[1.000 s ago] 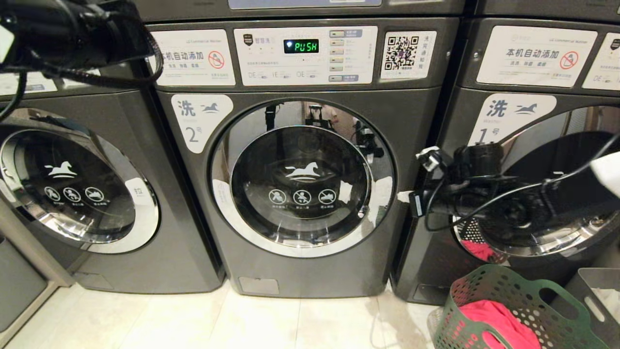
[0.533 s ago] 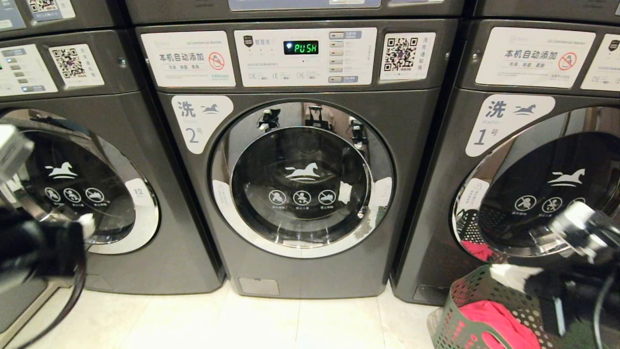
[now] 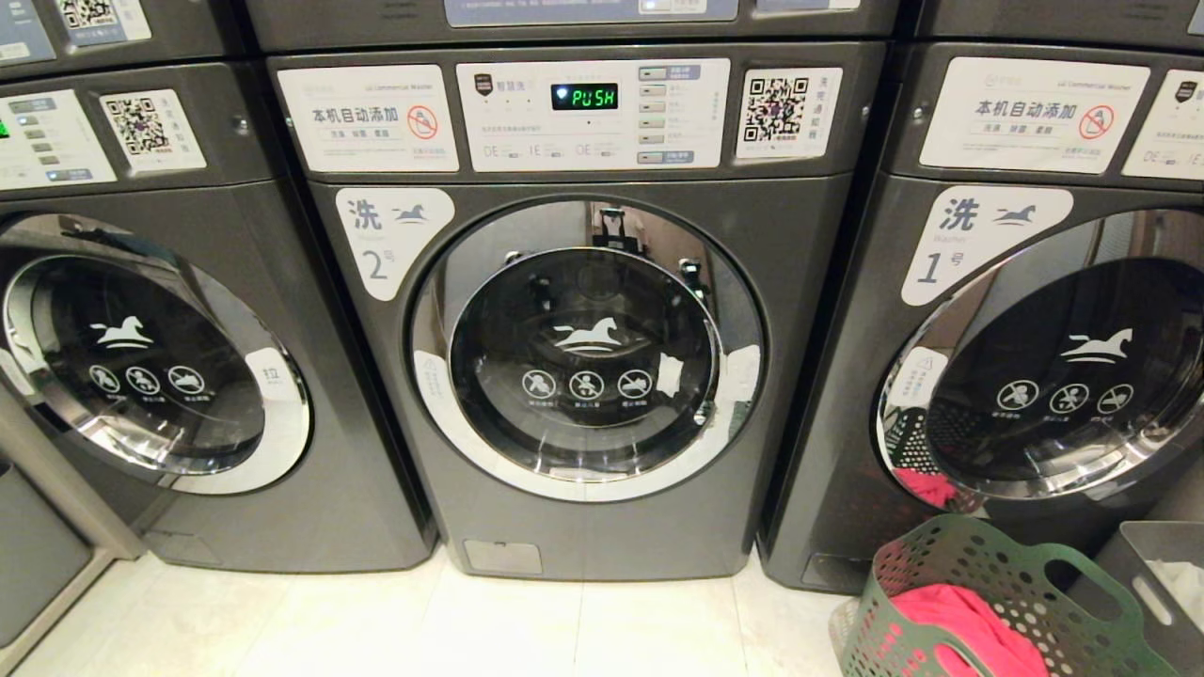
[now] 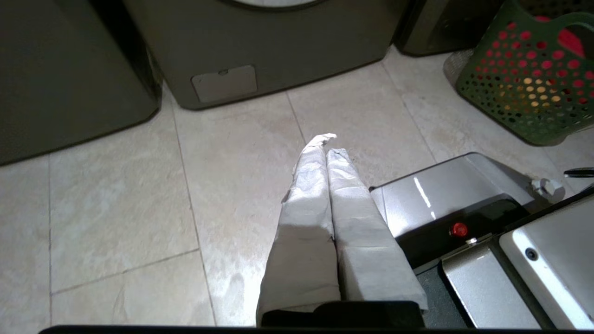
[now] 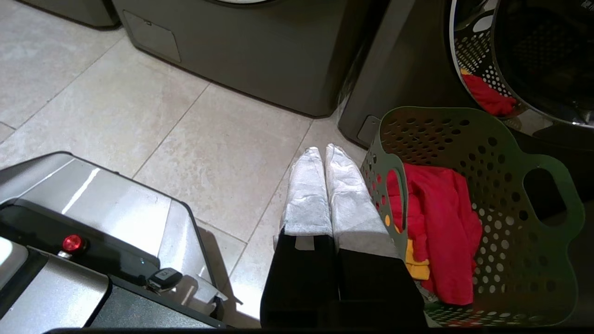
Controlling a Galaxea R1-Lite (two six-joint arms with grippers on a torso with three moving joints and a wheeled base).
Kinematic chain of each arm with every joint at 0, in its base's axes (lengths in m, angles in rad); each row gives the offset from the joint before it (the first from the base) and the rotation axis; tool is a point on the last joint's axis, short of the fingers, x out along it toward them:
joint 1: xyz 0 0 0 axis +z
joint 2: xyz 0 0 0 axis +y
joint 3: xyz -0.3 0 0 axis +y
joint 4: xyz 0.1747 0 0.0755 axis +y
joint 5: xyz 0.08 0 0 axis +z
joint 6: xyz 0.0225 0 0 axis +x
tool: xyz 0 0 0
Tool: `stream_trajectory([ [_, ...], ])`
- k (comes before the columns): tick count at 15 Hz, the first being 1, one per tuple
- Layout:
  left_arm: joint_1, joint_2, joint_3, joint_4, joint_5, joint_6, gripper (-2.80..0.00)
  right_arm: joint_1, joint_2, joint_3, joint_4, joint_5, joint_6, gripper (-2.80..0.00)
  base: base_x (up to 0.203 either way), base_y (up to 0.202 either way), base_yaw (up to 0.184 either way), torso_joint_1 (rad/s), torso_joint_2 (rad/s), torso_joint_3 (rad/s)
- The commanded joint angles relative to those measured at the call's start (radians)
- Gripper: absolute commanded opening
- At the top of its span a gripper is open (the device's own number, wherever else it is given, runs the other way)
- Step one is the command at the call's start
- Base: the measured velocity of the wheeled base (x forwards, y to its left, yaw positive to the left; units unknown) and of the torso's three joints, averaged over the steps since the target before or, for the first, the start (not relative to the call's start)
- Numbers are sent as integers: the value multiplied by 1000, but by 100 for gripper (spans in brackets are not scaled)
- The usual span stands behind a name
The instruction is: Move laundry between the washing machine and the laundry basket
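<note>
Left gripper [image 4: 326,144]: white-wrapped fingers pressing together, gripping nothing, hanging over pale floor tiles [image 4: 116,195]. The dark grey front-loading washing machine labelled 2 [image 3: 583,310] is standing beyond its tips, round chrome-rimmed door sitting closed.

Right gripper [image 5: 323,153]: fingers likewise pinching together, carrying nothing, hovering just beside the green perforated plastic laundry basket [image 5: 510,153].

Bright red-pink cloth garment [image 5: 441,218]: lying inside that basket, near the right fingertips, a mustard-orange piece [image 5: 413,264] showing beneath it.

White-wrapped tool fingers [image 4: 325,185], black mounts; silver base [image 5: 106,208] (red button).
</note>
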Motion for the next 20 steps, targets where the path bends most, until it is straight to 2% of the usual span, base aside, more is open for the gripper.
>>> stream_trajectory([
  [1, 85, -23, 46, -29, -18, 10, -280, -1, -59, 23, 3, -27, 35, -280, 0, 0, 0, 0, 0, 0],
  [3, 249, 28, 42, -14, -28, 29, -280, -45, -59, 8, 50, -47, 52, -280, 0, 0, 0, 0, 0, 0],
  [5, 419, -32, 41, -5, -63, 87, -280, -94, -58, 3, 61, -49, 54, -280, 0, 0, 0, 0, 0, 0],
  [7, 506, -151, 41, 4, -90, 130, -280, -203, -57, 2, 63, -48, 47, -280, 0, 0, 0, 0, 0, 0],
  [8, 509, -209, 42, 11, -98, 138, -280, -254, -59, 2, 62, -48, 45, -280, 0, 0, 0, 0, 0, 0],
  [9, 510, -258, 41, 24, -105, 146, -280, -271, -80, 4, 60, -47, 43, -280, 0, 0, 0, 0, 0, 0],
  [11, 511, -354, 38, 42, -130, 156, -280, -244, -208, 3, 61, -35, 42, -280, 0, 0, 0, 0, 0, 0],
  [13, 511, -359, 41, 42, -139, 150, -280, -231, -325, 6, 54, -18, 41, -280, 0, 0, 0, 0, 0, 0],
  [15, 511, -359, 43, 40, -138, 130, -280, -223, -333, 27, 2, -12, 42, -280, 0, 0, 0, 0, 0, 0],
  [20, 510, -359, 43, 40, -135, 123, -280, -222, -333, 28, 3, -18, 40, -280, 0, 0, 0, 0, 0, 0],
])
